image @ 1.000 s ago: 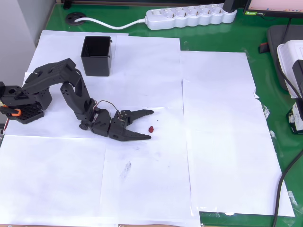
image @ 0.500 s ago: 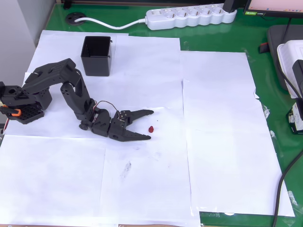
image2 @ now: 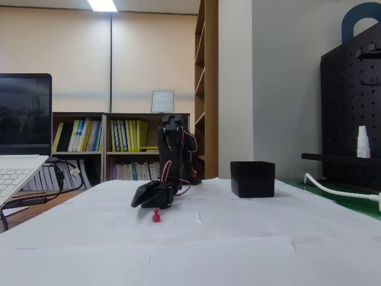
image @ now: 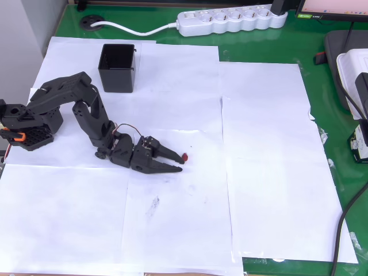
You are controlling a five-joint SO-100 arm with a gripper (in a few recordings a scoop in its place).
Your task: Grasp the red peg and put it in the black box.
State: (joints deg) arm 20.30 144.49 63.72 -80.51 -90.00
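Overhead view: a black two-finger gripper [image: 181, 162] lies low over white paper sheets [image: 264, 172] on a green table [image: 322, 86]. Its fingers have a narrow gap, tips nearly together, and the tiny dark red roundish plastic peg [image: 184, 156] sits at the upper fingertip; whether it is clamped is unclear. The small square black plastic box [image: 117, 67], well apart near the top edge, looks empty.

Fixed view: from table height, the peg [image2: 156, 215] stands on the paper just in front of the gripper [image2: 140, 202]. The box [image2: 252, 179] stands upright to the right, its inside hidden.
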